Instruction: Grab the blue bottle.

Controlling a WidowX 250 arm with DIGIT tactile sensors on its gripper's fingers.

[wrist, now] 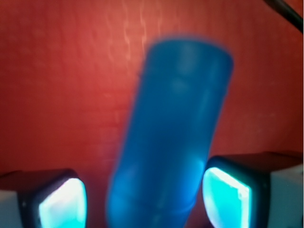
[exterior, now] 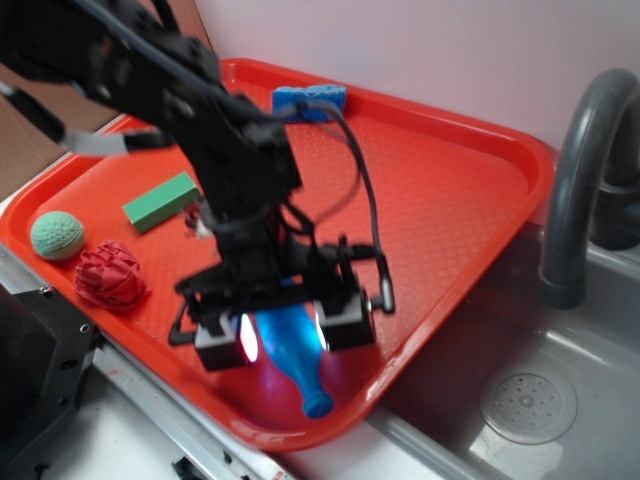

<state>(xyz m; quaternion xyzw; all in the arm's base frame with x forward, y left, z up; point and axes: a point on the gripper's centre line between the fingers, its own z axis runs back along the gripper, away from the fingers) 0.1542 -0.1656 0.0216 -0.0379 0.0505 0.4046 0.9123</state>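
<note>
Left to right on red tray (exterior: 450,180): green ball (exterior: 57,237), red ball (exterior: 110,275), green block (exterior: 160,201). Gripper (exterior: 283,335) spread wide, pads either side of blue bottle (exterior: 296,352), no clear contact. Bottle lies flat near tray's front edge, cap toward that edge. Blue sponge (exterior: 309,101) at tray's back rim

Black jointed arm (exterior: 200,110) with looping black cables and glowing fingers (exterior: 228,343).
</note>
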